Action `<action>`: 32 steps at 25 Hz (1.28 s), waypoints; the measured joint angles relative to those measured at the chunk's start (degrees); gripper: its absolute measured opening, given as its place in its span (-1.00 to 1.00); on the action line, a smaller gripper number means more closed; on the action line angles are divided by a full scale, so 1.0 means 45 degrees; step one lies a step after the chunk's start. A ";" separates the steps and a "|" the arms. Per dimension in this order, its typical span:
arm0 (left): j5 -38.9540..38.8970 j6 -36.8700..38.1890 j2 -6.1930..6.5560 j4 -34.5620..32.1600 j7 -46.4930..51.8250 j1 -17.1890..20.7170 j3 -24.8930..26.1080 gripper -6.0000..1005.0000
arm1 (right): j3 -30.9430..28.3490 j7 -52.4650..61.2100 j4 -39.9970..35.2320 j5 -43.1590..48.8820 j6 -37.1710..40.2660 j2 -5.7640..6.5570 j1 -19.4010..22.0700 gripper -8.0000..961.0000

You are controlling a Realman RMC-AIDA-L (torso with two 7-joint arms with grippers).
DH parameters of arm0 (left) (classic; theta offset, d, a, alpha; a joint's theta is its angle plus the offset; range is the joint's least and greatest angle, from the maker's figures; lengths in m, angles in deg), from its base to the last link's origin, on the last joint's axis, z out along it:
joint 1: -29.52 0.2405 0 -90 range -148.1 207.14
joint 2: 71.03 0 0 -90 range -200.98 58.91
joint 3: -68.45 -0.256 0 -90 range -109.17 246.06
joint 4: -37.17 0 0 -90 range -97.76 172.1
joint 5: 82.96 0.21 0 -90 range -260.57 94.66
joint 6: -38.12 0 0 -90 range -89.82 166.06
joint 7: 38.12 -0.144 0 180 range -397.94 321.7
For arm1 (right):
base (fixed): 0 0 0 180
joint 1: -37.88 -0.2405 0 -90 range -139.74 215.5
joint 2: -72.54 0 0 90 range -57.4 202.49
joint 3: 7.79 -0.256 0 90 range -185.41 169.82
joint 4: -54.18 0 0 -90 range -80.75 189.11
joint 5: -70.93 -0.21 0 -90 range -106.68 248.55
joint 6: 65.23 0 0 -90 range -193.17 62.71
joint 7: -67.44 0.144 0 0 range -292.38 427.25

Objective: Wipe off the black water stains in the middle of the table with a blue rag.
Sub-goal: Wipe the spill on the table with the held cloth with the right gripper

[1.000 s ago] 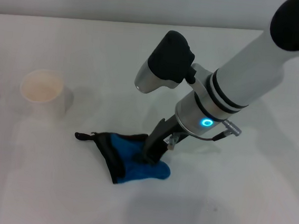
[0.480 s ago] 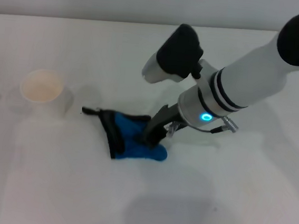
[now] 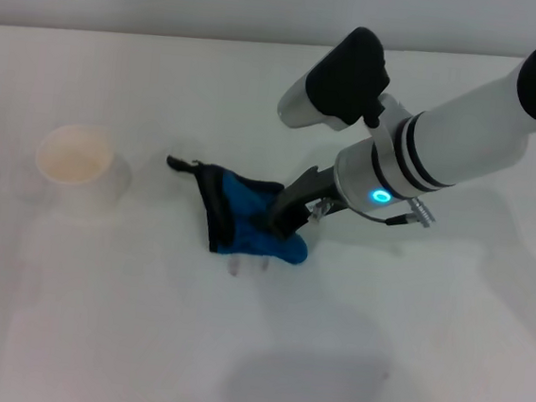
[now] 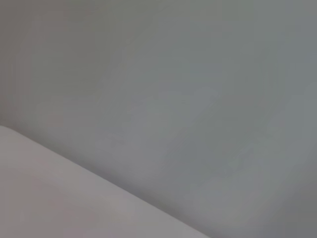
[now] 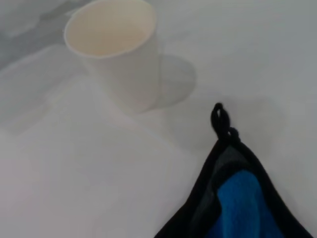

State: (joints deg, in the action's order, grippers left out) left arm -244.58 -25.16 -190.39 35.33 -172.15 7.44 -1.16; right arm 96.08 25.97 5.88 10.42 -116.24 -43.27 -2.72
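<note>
My right gripper (image 3: 285, 225) is shut on the blue rag (image 3: 242, 222) and presses it down on the white table (image 3: 122, 339) near the middle. The rag is bunched, with black edging and its thin black loop (image 3: 178, 164) pointing toward the cup. It also shows in the right wrist view (image 5: 240, 203), with the loop (image 5: 219, 119) lying flat on the table. No dark blot shows; a faint greyish smear (image 3: 242, 270) lies just in front of the rag. The left gripper is out of view.
A white paper cup (image 3: 74, 161) stands upright to the left of the rag, also seen in the right wrist view (image 5: 114, 54). The table's far edge (image 3: 170, 38) runs along the back. The left wrist view shows only blank grey surfaces.
My right gripper has dragged the rag away from me toward the back of the table and slightly to the right. The cup has not moved.
</note>
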 joint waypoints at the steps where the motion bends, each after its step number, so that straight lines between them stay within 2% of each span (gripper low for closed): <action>1: 0.0000 0.0000 0.0001 0.0000 0.0001 -0.0003 0.0000 0.77 | 0.0029 -0.0162 0.0032 -0.0047 -0.0157 -0.0030 -0.0034 -0.79; 6: 0.0000 0.0000 0.0002 -0.0001 0.0000 -0.0048 0.0000 0.77 | 0.0518 -0.1019 0.0072 -0.0829 -0.1112 -0.0083 -0.0118 -0.79; 12: -0.0002 0.0000 0.0001 -0.0001 0.0000 -0.0042 0.0000 0.77 | 0.0546 -0.1791 0.0172 -0.1206 -0.3471 -0.0036 -0.0121 -0.79; 15: -0.0002 -0.0001 0.0001 -0.0001 0.0000 -0.0037 0.0000 0.77 | 0.0535 -0.2010 0.0171 -0.1210 -0.3787 -0.0057 -0.0085 -0.79; 24: -0.0002 -0.0095 0.0001 -0.0001 0.0001 -0.0070 0.0001 0.77 | -0.0050 -0.1914 0.0308 -0.1194 -0.0977 -0.0025 0.0219 -0.80; 32: -0.0003 -0.0110 0.0001 -0.0001 0.0000 -0.0042 0.0000 0.77 | -0.1703 -0.1914 0.1504 -0.1162 0.0446 0.0031 0.0420 -0.80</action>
State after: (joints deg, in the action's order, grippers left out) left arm -244.59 -25.65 -190.39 35.32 -172.15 7.25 -1.16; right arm 88.42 17.36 12.64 5.19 -114.23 -43.13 -0.83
